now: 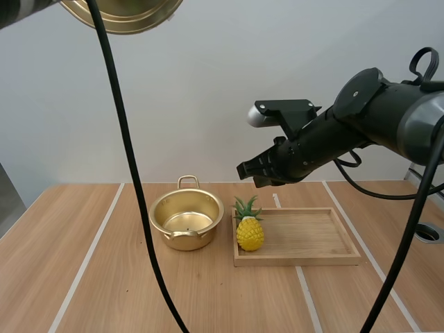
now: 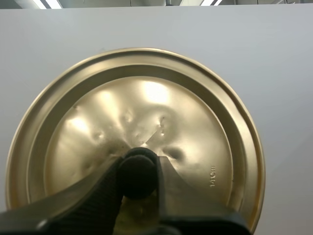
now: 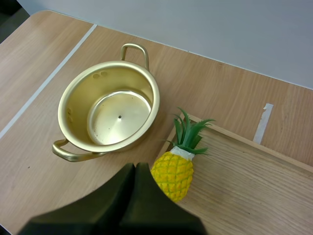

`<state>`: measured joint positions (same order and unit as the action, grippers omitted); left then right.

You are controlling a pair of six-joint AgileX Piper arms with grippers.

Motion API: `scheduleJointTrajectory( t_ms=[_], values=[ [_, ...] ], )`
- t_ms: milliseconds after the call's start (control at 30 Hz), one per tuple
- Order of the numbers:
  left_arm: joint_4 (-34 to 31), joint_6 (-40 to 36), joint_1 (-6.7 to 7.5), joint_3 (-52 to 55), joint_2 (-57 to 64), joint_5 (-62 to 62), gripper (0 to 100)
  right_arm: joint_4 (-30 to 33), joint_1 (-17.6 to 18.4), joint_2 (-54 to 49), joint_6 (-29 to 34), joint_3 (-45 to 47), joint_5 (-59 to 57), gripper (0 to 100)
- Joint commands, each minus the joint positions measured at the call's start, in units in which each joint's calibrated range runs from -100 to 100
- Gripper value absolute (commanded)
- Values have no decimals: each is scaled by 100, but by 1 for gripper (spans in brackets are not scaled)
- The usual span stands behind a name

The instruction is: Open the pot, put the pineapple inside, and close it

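The gold pot [image 1: 185, 222] [image 3: 108, 116] stands open and empty on the table, left of the wooden tray [image 1: 312, 239] [image 3: 254, 191]. A yellow pineapple [image 1: 250, 231] [image 3: 174, 171] with green leaves lies at the tray's left end. High at the upper left, the gold lid [image 1: 125, 14] [image 2: 132, 127] hangs in the air, and my left gripper [image 2: 138, 172] is shut on its black knob. My right gripper [image 1: 244, 171] [image 3: 134, 169] hovers above the pineapple, its fingers together with nothing between them.
The wooden table [image 1: 83, 277] has white tape lines running front to back. A plain white wall stands behind it. A round hole [image 1: 429, 232] sits at the table's right edge.
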<state>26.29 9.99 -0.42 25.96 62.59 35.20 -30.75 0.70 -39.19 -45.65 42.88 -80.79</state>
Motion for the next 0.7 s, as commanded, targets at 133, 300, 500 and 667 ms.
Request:
scheduleJointTrajectory(
  t_ms=[133,300,500,667],
  values=[
    [61,-49,-7,-24,40,-135,0,127,-20,-32,-55,-7,-29,86],
    [61,-49,-7,-24,40,-135,0,466,-20,21,69,-7,-48,100],
    [61,-49,-7,-24,40,-135,0,325,-20,61,143,-7,-138,100],
    [61,-49,-7,-24,40,-135,0,240,-20,61,85,-1,-102,100]
  ],
)
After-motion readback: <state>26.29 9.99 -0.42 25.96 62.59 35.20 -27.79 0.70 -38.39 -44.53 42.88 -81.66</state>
